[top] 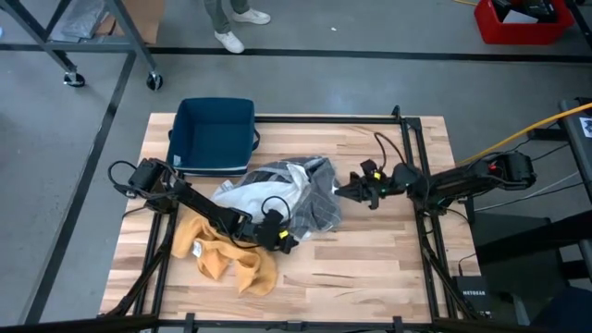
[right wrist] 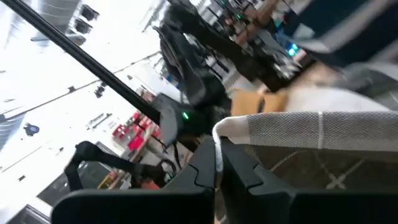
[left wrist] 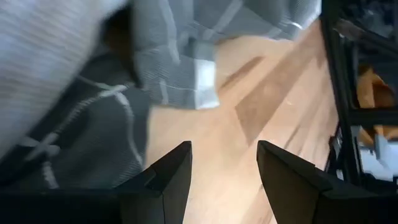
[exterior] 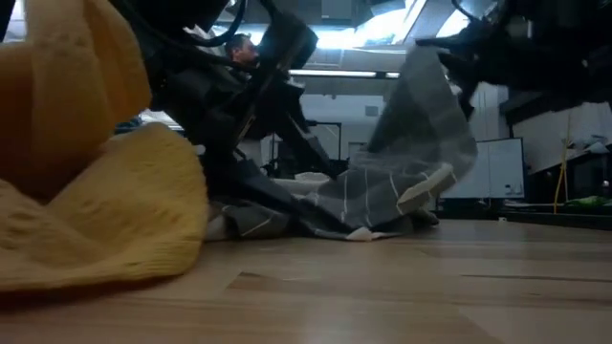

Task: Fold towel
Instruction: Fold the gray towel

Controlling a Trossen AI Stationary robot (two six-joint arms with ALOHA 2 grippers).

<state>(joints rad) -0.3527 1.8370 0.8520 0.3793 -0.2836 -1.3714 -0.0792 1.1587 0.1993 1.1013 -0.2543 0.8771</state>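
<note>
The right gripper [right wrist: 217, 163] pinches a hem of the grey towel [top: 310, 199], lifting it mid-table; the left gripper [left wrist: 224, 177], jaws apart and empty, hovers beside the heap. Spreading seems underway; next the left needs another edge.

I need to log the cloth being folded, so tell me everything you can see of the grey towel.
The grey towel is soft woven cloth with thin pale check lines and a lighter hemmed edge. It lies crumpled mid-table, beside white cloth. The right gripper has its jaws shut on a hemmed edge, lifting that side off the wood. The left gripper hovers open at its near edge, over bare table.
</note>
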